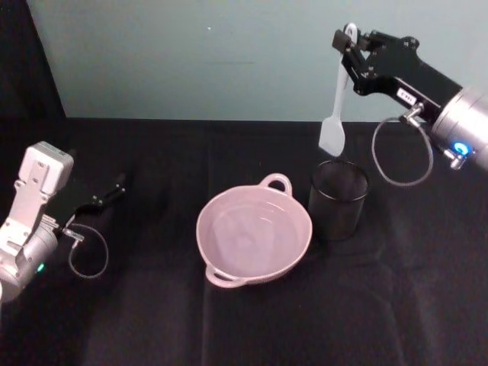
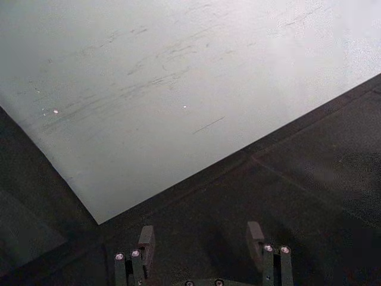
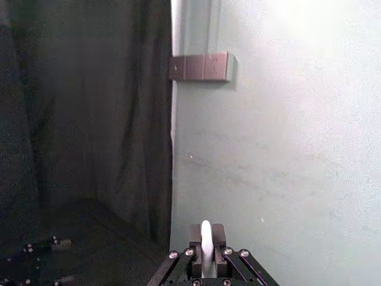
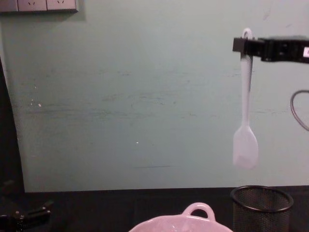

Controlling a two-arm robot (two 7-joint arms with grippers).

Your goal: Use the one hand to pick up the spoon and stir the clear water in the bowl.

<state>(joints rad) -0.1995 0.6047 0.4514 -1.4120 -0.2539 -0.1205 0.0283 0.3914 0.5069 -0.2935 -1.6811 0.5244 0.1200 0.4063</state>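
Bowl (image 1: 254,233) sat near me on black bench (image 1: 396,305), clear water inside, loop handle toward wall. Just beside it on right, black mesh cup (image 1: 338,198) stood upright, apart from bowl. I saw left tool (image 1: 114,187) low over bench at left, well apart from bowl, its fingers (image 2: 146,240) spread open, nothing between. Farther back and high, right tool (image 1: 349,47) was clamped on handle end of spoon (image 1: 336,107). Spoon hung upright, flat head down, above mesh cup, not touching it. Pale wall (image 4: 125,96) behind.
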